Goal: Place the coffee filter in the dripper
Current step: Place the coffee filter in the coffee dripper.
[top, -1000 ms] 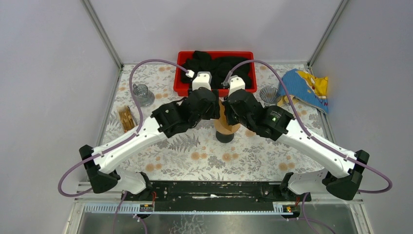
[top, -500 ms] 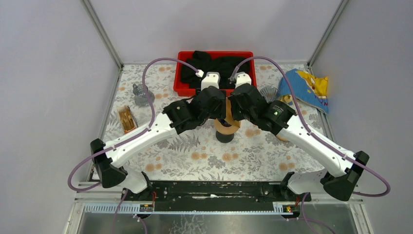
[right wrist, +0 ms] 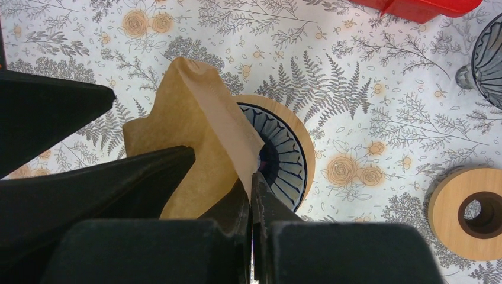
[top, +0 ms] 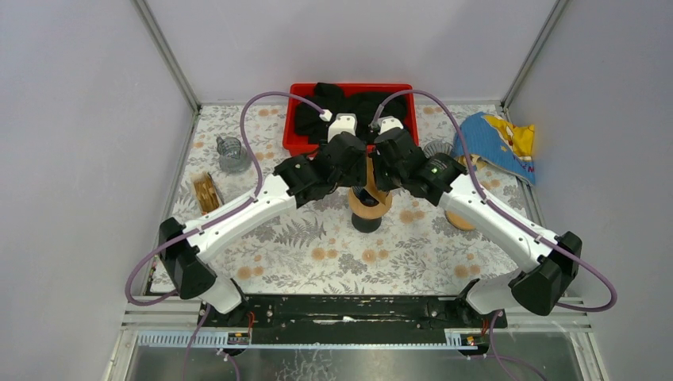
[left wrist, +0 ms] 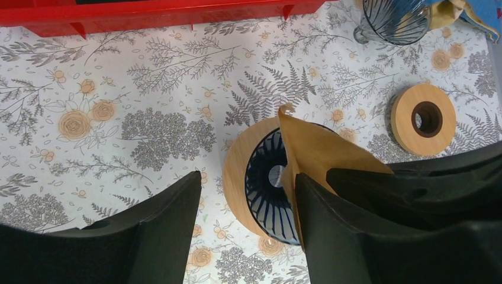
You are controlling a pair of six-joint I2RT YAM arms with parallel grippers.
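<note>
coffee filter (right wrist: pixel 189 118), brown paper and folded flat, hangs over the middle of the table (top: pixel 317 254) directly above the dripper (left wrist: pixel 266 183). its long axis runs from the pinched edge down and away from the wrist, so the free, pointed end aims at the dripper's mouth. the folded seam strip shows along one side. from the left wrist the paper covers the right half of the mouth, and the dark ribbed inside shows on the left half. (whether the paper touches the ribs i cannot tell.)

the right gripper (right wrist: pixel 251 177) has its fingers pressed tight together on the filter's upper edge. the left gripper (left wrist: pixel 248 179) is spread wide and holds nothing. its two fingers (left wrist: pixel 160 225) stand either side of the dripper as seen from its own camera. the right-hand one overlaps the paper's edge, contact unclear.

the dripper sits upright in a wooden collar (left wrist: pixel 235 177). at the far edge a red bin (top: pixel 300 89) holds black cloth (top: pixel 357 103). a glass cup (top: pixel 230 151) stands far left. a second ribbed glass cone (left wrist: pixel 393 18) lies just beside a blue bag (top: pixel 500 141), and a wooden ring (left wrist: pixel 405 127) lies flat to the dripper's right.
</note>
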